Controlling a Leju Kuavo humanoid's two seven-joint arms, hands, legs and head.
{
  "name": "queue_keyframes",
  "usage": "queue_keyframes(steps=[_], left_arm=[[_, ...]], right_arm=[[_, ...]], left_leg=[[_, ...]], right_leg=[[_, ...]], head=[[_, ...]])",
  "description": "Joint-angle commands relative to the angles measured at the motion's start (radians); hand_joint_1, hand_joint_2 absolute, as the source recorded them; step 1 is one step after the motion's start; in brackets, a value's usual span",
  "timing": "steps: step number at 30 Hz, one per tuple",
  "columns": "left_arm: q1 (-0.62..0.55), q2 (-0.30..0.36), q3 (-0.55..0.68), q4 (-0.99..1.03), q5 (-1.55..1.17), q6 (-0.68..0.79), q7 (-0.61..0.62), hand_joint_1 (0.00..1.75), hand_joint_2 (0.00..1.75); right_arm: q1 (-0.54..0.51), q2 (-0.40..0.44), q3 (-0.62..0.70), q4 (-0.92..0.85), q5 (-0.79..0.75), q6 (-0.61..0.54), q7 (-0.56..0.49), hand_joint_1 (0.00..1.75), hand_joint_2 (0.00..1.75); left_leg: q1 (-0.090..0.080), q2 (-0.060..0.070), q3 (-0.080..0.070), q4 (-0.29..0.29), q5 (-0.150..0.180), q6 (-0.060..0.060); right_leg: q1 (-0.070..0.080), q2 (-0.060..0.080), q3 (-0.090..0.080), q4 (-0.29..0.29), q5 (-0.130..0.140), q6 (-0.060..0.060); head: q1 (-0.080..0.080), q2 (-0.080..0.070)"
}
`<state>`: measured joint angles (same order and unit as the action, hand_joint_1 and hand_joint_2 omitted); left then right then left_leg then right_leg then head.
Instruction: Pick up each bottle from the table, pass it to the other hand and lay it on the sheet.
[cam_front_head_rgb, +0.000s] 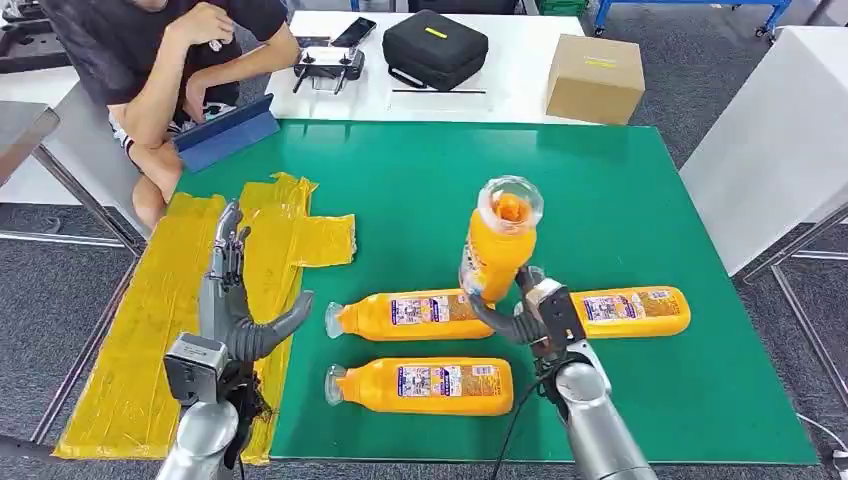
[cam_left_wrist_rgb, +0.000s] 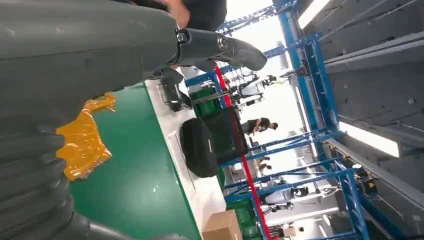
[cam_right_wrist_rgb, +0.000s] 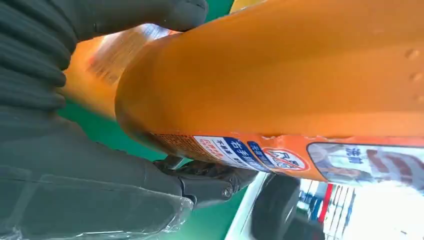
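Orange bottle (cam_front_head_rgb: 498, 248) upright in your right hand (cam_front_head_rgb: 528, 312), fingers clamped low on body, cap up, above table (cam_front_head_rgb: 620, 200). Left hand (cam_front_head_rgb: 232, 300) well apart over yellow sheet (cam_front_head_rgb: 150, 330), fingers apart, empty. Handover: carry bottle leftward.

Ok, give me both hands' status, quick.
Left hand: open, empty, above the yellow sheet.
Right hand: holding an orange bottle upright.
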<state>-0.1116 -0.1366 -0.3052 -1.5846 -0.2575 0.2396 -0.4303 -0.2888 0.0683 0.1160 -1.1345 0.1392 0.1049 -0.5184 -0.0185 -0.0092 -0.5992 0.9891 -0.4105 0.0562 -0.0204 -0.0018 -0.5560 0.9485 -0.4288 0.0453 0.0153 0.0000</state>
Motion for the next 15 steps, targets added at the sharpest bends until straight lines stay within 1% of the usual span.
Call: queue_keyframes(steps=[1,2,3,5,6,10,12,14,15], left_arm=[[-0.082,0.042,-0.066,0.089,0.024,-0.021,0.019,0.00,1.75],[-0.085,0.041,-0.070,0.091,0.024,-0.022,0.021,0.00,1.75],[-0.087,0.040,-0.073,0.091,0.024,-0.023,0.022,0.00,1.75],[-0.088,0.041,-0.077,0.093,0.024,-0.022,0.022,0.00,1.75],[-0.088,0.041,-0.078,0.093,0.024,-0.022,0.023,0.00,1.75],[-0.093,0.045,-0.094,0.098,0.027,-0.034,0.031,0.00,1.75],[-0.101,0.047,-0.102,0.096,0.029,-0.042,0.038,0.00,1.75],[-0.108,0.046,-0.107,0.095,0.028,-0.047,0.043,0.00,1.75],[-0.108,0.046,-0.107,0.095,0.028,-0.047,0.043,0.00,1.75]], right_arm=[[-0.175,0.040,0.147,0.150,-0.041,-0.021,0.005,1.75,1.75],[-0.187,0.039,0.157,0.155,-0.053,-0.026,0.006,1.75,1.75],[-0.198,0.040,0.163,0.154,-0.057,-0.029,0.006,1.75,1.75],[-0.210,0.042,0.178,0.153,-0.074,-0.041,-0.004,1.75,1.75],[-0.215,0.047,0.184,0.147,-0.080,-0.042,-0.008,1.75,1.75],[-0.225,0.068,0.208,0.112,-0.104,-0.058,-0.015,1.75,1.75],[-0.245,0.070,0.229,0.130,-0.121,-0.059,-0.011,1.75,1.75],[-0.254,0.077,0.239,0.138,-0.125,-0.059,-0.011,1.75,1.75],[-0.254,0.077,0.239,0.138,-0.125,-0.059,-0.011,1.75,1.75]], left_leg=[[0.001,0.005,0.004,0.000,-0.002,-0.005],[0.001,0.004,0.002,0.000,-0.001,-0.004],[0.001,0.005,0.004,0.001,-0.002,-0.006],[0.000,0.002,0.001,0.000,0.000,-0.003],[0.000,0.004,0.003,0.001,-0.001,-0.005],[0.000,0.003,0.002,0.000,-0.001,-0.004],[0.000,0.003,0.003,0.001,-0.001,-0.005],[0.000,0.002,0.001,0.000,0.000,-0.003],[0.000,0.003,0.003,0.001,-0.001,-0.005]], right_leg=[[0.001,0.005,0.002,0.001,0.000,-0.003],[0.001,0.004,0.001,0.000,0.000,-0.002],[0.001,0.005,0.003,0.001,0.000,-0.003],[0.000,0.002,0.000,0.000,0.000,-0.002],[0.000,0.003,0.002,0.001,0.000,-0.003],[0.000,0.002,0.001,0.001,0.000,-0.002],[0.000,0.003,0.002,0.001,-0.001,-0.003],[0.000,0.002,0.000,0.000,0.000,-0.001],[0.000,0.003,0.002,0.001,-0.001,-0.003]], head=[[0.000,0.000],[0.000,0.000],[0.000,0.000],[0.000,0.000],[0.000,0.000],[0.000,0.000],[0.000,0.000],[0.000,0.000],[0.000,0.000]])
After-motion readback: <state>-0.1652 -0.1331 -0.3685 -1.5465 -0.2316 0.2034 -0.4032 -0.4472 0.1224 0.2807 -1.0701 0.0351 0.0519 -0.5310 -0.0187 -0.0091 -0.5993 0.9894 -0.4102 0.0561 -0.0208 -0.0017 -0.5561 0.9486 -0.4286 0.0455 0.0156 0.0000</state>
